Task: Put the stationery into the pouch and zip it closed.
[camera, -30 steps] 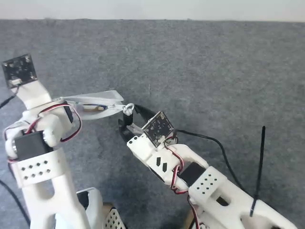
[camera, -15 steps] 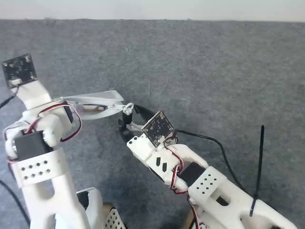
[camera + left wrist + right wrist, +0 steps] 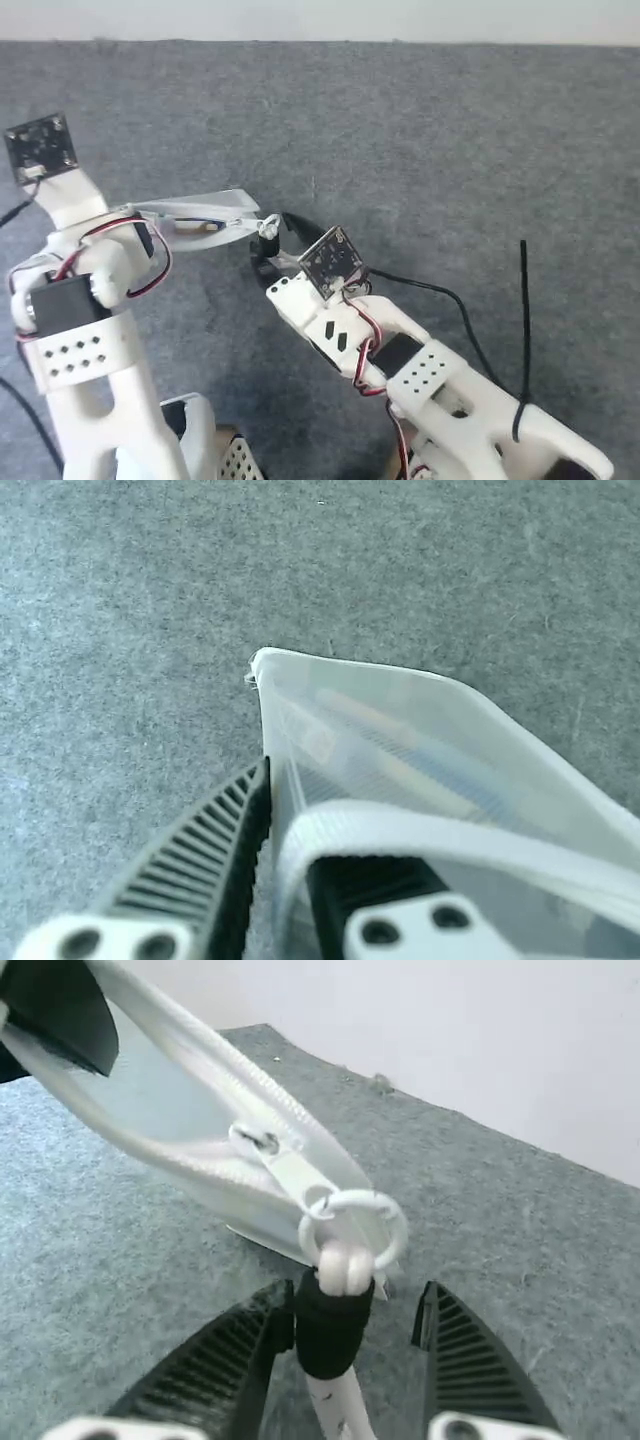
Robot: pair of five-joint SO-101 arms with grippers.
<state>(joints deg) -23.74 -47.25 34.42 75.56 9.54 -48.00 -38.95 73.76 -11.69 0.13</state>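
Pinching one end of the pouch (image 3: pixel 420 740), the left gripper (image 3: pixel 285 825) had its fingers (image 3: pixel 210 860) pressed together on the white edge band, one finger on each side of it. The pouch was a white, translucent bag, held out over the grey desk (image 3: pixel 450 130) between the two arms. It could not be determined whether its lower edge touched the desk. Stationery (image 3: pixel 400 765) was inside and showed through the wall as long, thin shapes (individual items could not be told apart).

At the opposite end, the zip slider (image 3: pixel 265 1142) sat on the zip track, close to the pouch end facing the right arm. A white ring (image 3: pixel 352 1222) hung from the slider, and below it a pull tab (image 3: pixel 328 1325) made of a white bead and a black sleeve.

The right gripper (image 3: pixel 355 1300) was positioned at that pull tab with its fingers (image 3: pixel 460 1350) spread. The tab lay in the gap between them, against one finger and apart from the other, and was not pinched.

A black cable (image 3: pixel 525 330) stood up beside the right arm's base.
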